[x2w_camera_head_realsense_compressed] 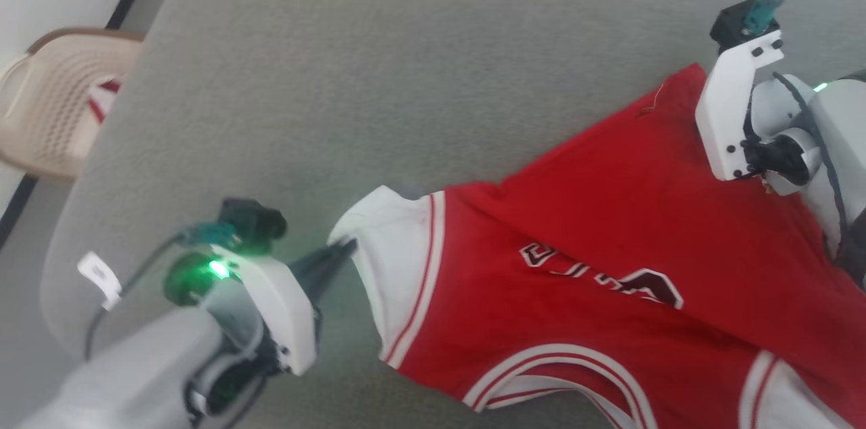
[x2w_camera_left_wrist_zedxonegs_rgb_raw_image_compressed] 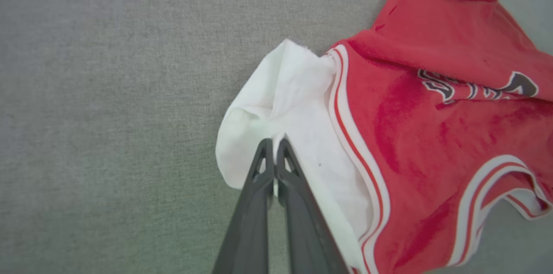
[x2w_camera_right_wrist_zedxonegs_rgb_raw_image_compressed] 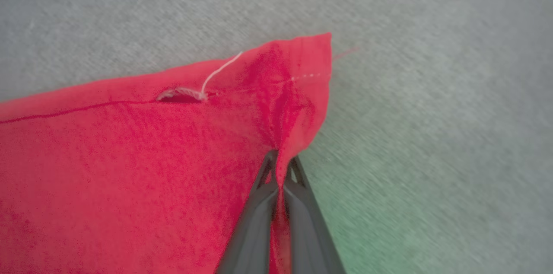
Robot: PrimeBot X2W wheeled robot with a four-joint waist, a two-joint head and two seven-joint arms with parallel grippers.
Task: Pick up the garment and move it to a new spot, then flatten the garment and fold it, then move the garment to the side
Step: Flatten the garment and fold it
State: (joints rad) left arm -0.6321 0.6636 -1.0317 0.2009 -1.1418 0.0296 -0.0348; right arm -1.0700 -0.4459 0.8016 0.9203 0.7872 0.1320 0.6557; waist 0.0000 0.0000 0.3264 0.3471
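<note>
T-shirt (x2w_camera_head_realsense_compressed: 609, 226) of soft red cloth, short-sleeved, white at the sleeves with striped trim, stretches across the lower right of the head view on the grey fabric-covered desk (x2w_camera_head_realsense_compressed: 352, 77). I see my left jaws closed tight, pinching the edge of its white sleeve (x2w_camera_left_wrist_zedxonegs_rgb_raw_image_compressed: 298, 105) near the frame's centre. My right jaws are clamped together on a red hem corner (x2w_camera_right_wrist_zedxonegs_rgb_raw_image_compressed: 302, 75) at upper right. A beige plastic laundry basket sits upper left.
</note>
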